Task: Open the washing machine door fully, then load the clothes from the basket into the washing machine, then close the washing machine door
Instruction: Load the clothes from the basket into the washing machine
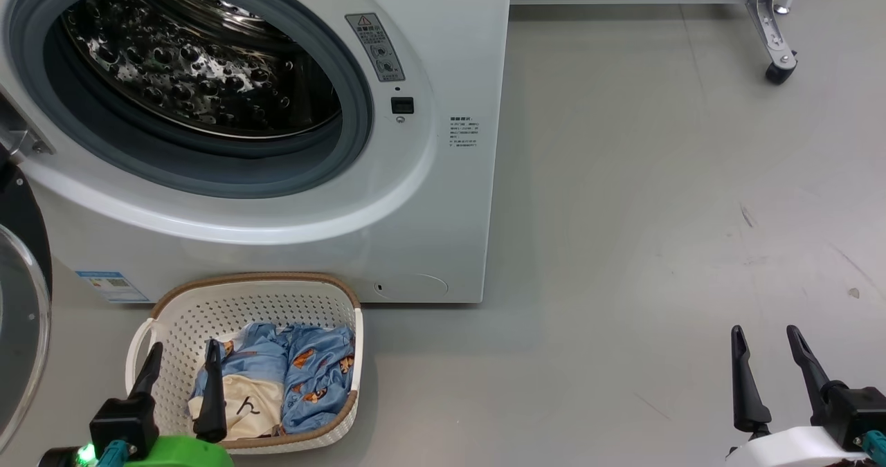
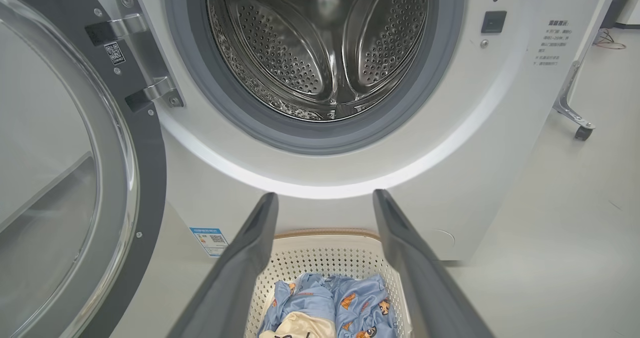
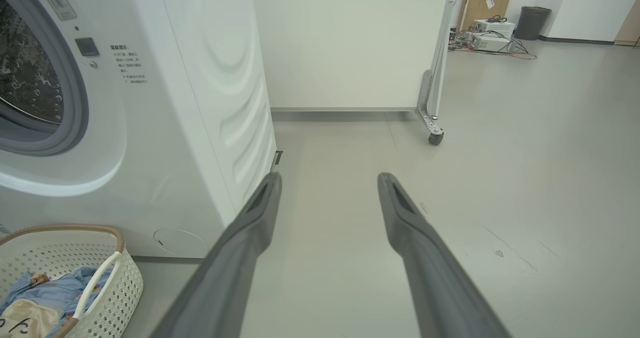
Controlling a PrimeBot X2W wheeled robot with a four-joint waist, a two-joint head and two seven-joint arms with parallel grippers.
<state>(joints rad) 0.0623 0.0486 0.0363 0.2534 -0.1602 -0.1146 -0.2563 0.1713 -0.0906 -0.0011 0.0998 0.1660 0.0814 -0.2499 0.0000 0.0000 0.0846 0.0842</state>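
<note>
My left gripper [image 1: 184, 346] and right gripper [image 1: 764, 330] gape wide, empty. The left one overlaps the clothes [image 1: 315, 370], probably not touching; the washing machine door [image 1: 21, 301] is cut off.

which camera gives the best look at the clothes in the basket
Head view: the clothes lie nearly whole in the basket. Left wrist view cuts them off at its bottom edge; right wrist view catches just a corner.

clothes [image 1: 315, 373] in basket [image 1: 263, 306], door [image 2: 150, 178] open
</note>
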